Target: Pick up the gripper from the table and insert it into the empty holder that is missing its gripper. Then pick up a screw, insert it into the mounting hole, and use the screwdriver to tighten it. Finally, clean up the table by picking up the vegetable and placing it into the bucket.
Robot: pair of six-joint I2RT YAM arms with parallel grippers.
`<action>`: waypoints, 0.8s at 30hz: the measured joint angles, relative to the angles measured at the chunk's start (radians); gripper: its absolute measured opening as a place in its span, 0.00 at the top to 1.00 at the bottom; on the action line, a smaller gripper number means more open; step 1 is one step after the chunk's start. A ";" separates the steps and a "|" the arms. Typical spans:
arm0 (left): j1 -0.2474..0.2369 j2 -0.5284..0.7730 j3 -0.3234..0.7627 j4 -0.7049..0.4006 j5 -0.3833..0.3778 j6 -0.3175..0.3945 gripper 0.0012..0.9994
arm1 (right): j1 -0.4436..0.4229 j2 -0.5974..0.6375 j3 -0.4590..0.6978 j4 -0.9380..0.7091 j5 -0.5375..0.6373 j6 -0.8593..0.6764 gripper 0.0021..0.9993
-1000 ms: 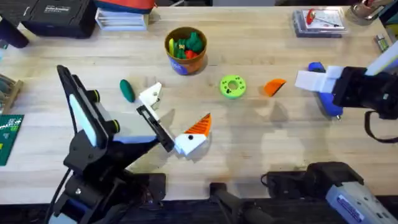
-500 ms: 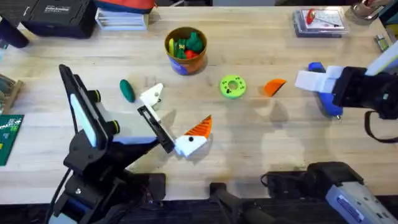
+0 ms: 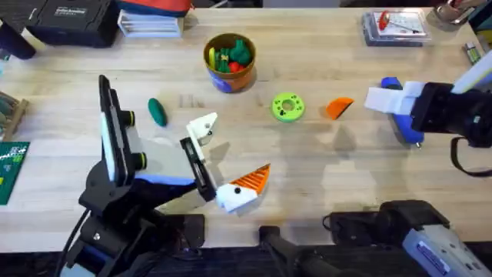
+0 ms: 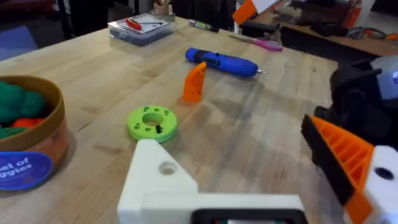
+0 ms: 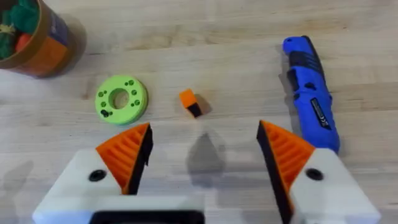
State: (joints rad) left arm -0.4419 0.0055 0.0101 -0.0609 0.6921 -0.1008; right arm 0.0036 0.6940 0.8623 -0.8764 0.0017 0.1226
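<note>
The loose orange gripper [image 3: 339, 106] stands on the table right of centre, also seen as a wedge [image 4: 194, 81] and end-on [image 5: 189, 102]. My left gripper [image 3: 234, 150] is open and empty. One finger is the bare white holder [image 3: 204, 127] with its mounting hole [image 4: 166, 168]; the other carries an orange pad [image 4: 342, 155]. My right gripper [image 5: 205, 134] hovers open above the table, just right of the loose gripper. The blue screwdriver [image 5: 311, 93] lies beside it, partly under the arm [image 3: 406, 131]. The dark-green vegetable [image 3: 157, 111] lies left of the holder. The bucket [image 3: 230, 61] stands at the back.
A flat green ring [image 3: 288, 107] with small holes lies between the bucket and the loose gripper. A clear box [image 3: 393, 27] sits at the back right, a black case [image 3: 73, 19] at the back left. Toy vegetables fill the bucket.
My left gripper has swung a little to the right and toward the table's front, its wrist turning. The right arm and the objects on the table have stayed put.
</note>
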 joint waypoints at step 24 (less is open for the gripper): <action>0.000 0.000 0.000 -0.002 0.023 -0.057 0.01 | 0.011 0.279 0.124 -0.158 -0.064 -0.169 0.01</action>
State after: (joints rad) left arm -0.4419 0.0055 0.0101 -0.0631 0.7151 -0.1581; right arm 0.0150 0.9726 0.9864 -1.0349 -0.0618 -0.0463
